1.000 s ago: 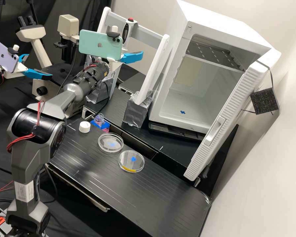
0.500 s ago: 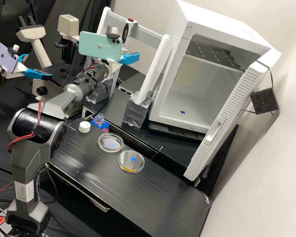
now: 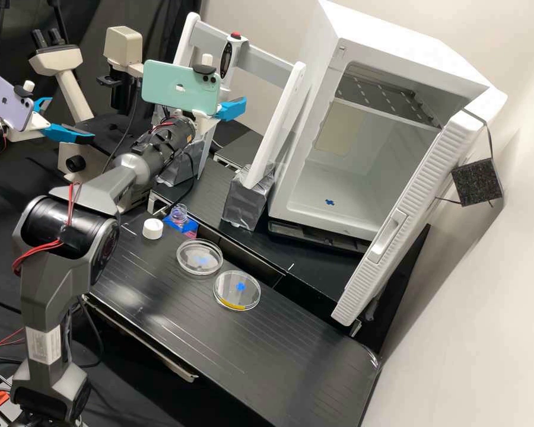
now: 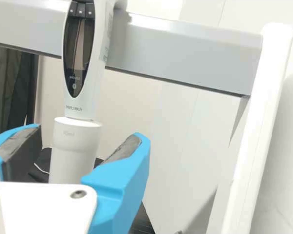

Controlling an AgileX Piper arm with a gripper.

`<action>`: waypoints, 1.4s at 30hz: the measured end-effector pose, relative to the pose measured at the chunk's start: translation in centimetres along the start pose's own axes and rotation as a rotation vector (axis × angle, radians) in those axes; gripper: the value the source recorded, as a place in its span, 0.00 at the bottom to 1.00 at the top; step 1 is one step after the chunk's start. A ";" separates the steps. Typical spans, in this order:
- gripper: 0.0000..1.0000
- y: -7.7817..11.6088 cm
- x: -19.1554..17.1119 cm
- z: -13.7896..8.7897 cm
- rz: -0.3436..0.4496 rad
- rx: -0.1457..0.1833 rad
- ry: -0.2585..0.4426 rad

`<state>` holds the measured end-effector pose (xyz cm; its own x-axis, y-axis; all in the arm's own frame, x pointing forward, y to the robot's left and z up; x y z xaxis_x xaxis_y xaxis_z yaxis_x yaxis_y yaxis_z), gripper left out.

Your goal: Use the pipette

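- Against the earlier frames of the high view, the end effector (image 3: 231,109) sits a little lower and farther left in the frame, and the mint-green phone (image 3: 178,86) on the arm shifts down slightly with it; the things on the surface (image 3: 267,350) keep their places.
- The pipette (image 3: 226,58) is at the upper left of the high view, just left of the top centre, upright against the grey crossbar (image 3: 267,64) of a white stand, with its dark oval display showing and a red button at its top.
- The end effector (image 4: 89,130) is released: in the wrist view its two blue fingers stand apart, with the pipette's thick white lower part seen in the space between them. Whether either finger touches it, I cannot tell.
- The stand's white upright (image 3: 276,127) leans near the centre of the high view, its foot in a block wrapped in silver tape (image 3: 245,198).
- Below and left of that block, a white cap (image 3: 152,229) is just beside a clear coil (image 3: 178,214) on a blue patch.
- Two clear round dishes lie near each other around the middle of the frame: the upper dish (image 3: 190,261) bears a pale blue mark, the lower dish (image 3: 249,293) a brighter blue mark and a yellow strip at its edge.
- At the upper right is a white cabinet (image 3: 391,35), its door (image 3: 362,279) open.
- A microscope (image 3: 65,62) stands at the upper left.
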<state>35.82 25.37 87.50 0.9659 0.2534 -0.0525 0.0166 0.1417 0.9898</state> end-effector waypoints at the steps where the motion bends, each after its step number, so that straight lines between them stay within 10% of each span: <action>1: 0.00 0.0 0.0 0.0 0.000 0.000 0.000; 42: 0.00 0.4 -0.5 -0.2 0.008 0.001 0.005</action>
<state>35.32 25.48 87.90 0.9648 0.2590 -0.0457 0.0096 0.1387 0.9903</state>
